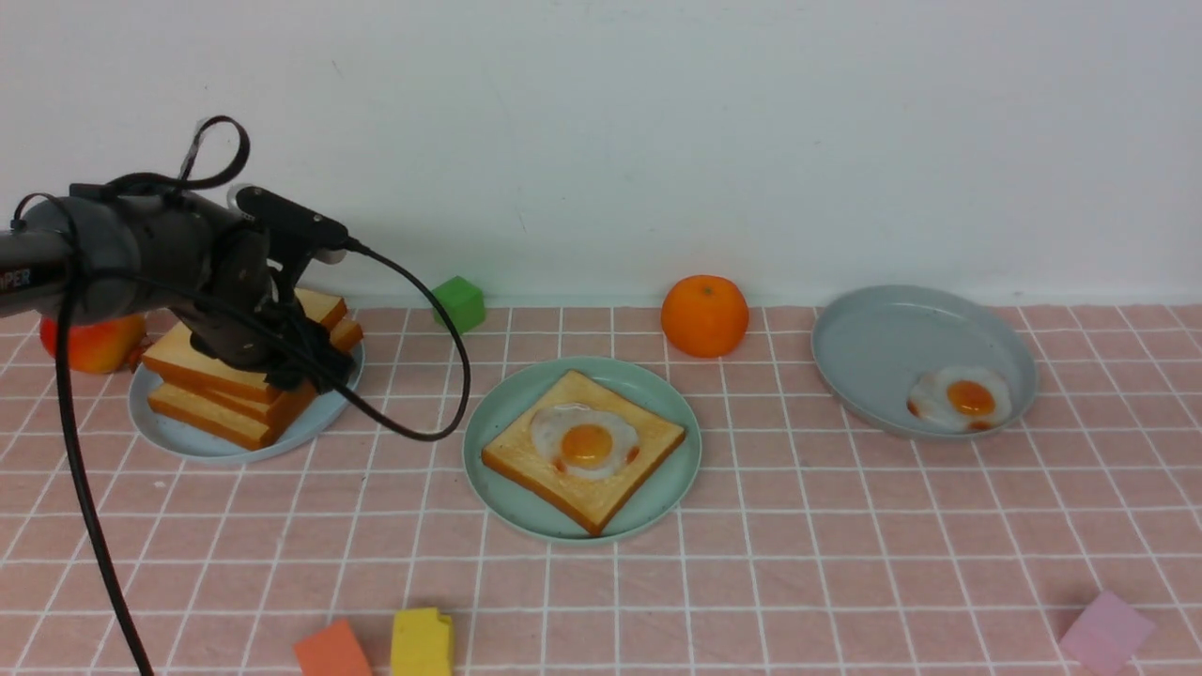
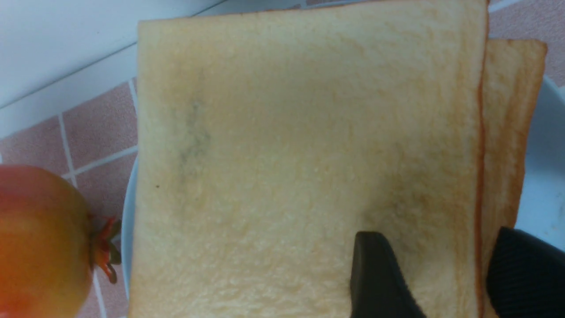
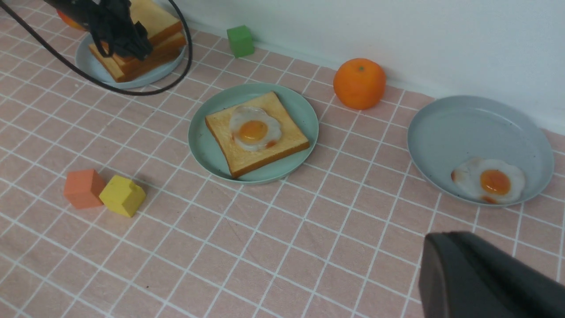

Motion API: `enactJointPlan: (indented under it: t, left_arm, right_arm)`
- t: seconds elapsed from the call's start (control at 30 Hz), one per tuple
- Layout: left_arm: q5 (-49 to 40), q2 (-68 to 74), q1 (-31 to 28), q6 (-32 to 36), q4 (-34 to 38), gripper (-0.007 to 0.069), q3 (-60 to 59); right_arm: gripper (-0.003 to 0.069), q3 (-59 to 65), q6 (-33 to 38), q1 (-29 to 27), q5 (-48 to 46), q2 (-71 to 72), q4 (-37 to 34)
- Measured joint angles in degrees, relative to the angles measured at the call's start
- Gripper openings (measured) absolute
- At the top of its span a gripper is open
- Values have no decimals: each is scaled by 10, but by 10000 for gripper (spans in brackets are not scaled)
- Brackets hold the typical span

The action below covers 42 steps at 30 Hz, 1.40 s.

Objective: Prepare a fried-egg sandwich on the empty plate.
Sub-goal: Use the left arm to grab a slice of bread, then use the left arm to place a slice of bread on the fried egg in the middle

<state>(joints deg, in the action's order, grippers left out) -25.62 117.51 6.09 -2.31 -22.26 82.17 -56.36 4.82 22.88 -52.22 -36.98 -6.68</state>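
Left gripper [image 2: 441, 251], jaws apart astride the top toast slice [image 2: 287, 154] at its crust edge (judged light, stiff), is well placed to pinch there; right gripper [image 3: 481, 274] clenched.

In the front view, the left arm [image 1: 188, 272] hid the tips of the left gripper [image 2: 435, 238], part of the toast pile [image 1: 216, 394] and part of the red fruit [image 1: 89, 343]. The orange block [image 1: 331, 652] and yellow block [image 1: 421, 643] were cut off by the frame's edge. In the wrist views, the top slice [image 2: 287, 154] and the fruit ran out of frame. The right gripper [image 3: 459, 265] showed only as a dark lump in the corner.
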Motion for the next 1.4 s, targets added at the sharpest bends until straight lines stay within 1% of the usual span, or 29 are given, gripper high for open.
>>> enactJointPlan:
  t: [0.1,0.23,0.3,0.43,0.5,0.57,0.63,0.67,0.73,0.8,0.83,1.0,1.17,1.2,1.27,1.4]
  left_arm:
    - [-3,2,0,0,-5,272,0]
    - [-8,1,0,-2,-6,160,0]
    - [-10,1,1,-12,-7,133,1]
    - [-17,-5,1,-20,-8,122,2]
    - [-37,-22,2,-22,-8,116,2]
    - [-48,-43,5,-24,-8,90,0]
    - [-55,-80,14,-26,-8,49,0]
    - [-57,-105,24,-26,-6,33,0]
    - [-59,-128,39,-26,-1,30,0]
    - [-66,-163,89,-26,17,30,0]
    - [-70,-166,102,-26,22,30,0]
    - [-91,-140,204,-9,61,30,-6]
    - [-87,-98,280,0,63,30,-7]
    - [-87,-98,280,0,63,30,-7]
    - [-79,-82,299,0,63,30,-7]
    - [-66,-66,304,0,63,30,-7]
  right_arm:
    - [13,0,0,0,0,0,-2]
    - [14,0,0,0,-1,0,-4]
    - [14,0,0,0,-3,0,-4]
    - [14,0,0,0,-4,0,-4]
    - [14,0,0,0,-5,0,-4]
    - [14,0,0,0,-6,2,-4]
    - [15,1,0,0,-7,9,0]
    - [16,1,0,0,-7,16,2]
    - [17,1,0,0,-7,22,5]
    - [17,1,0,0,-11,36,8]
    - [17,1,0,0,-13,40,9]
    - [19,1,0,0,-33,56,17]
    - [22,1,0,0,-60,59,31]
    - [22,1,0,0,-60,59,31]
    - [22,1,0,0,-65,60,31]
    - [22,1,0,0,-72,60,31]
